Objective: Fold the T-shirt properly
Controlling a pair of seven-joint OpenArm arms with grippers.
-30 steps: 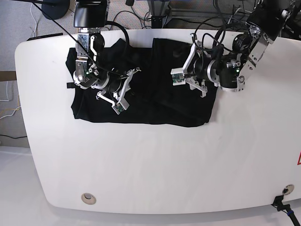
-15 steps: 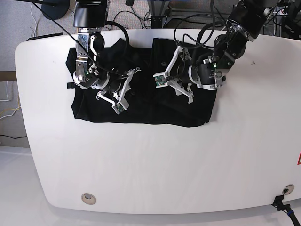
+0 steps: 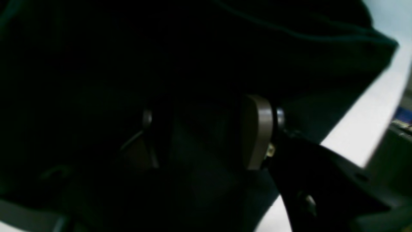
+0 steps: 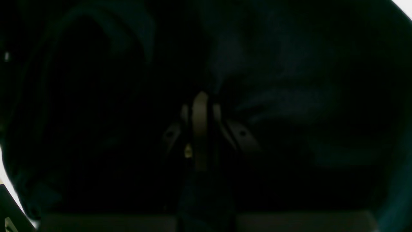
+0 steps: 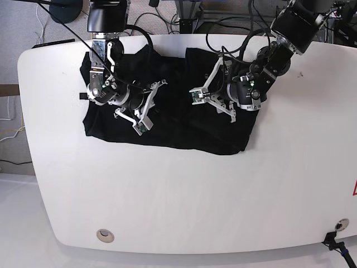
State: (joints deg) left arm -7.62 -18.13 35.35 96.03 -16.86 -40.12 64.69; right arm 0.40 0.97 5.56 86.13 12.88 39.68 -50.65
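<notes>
Black cloth everywhere: the T-shirt [image 5: 167,120] lies spread across the far half of the white counter [image 5: 184,195], a bit rumpled, no print showing. Both arms are down on it. The right hand [image 4: 200,106] sits over the shirt's left part in the base view with its fingers pressed together, and the dark fabric puckers toward their tips, so it looks pinched. The left hand [image 3: 206,135] is over the other part, fingers [image 3: 257,129] standing apart with cloth under them, gripping nothing.
</notes>
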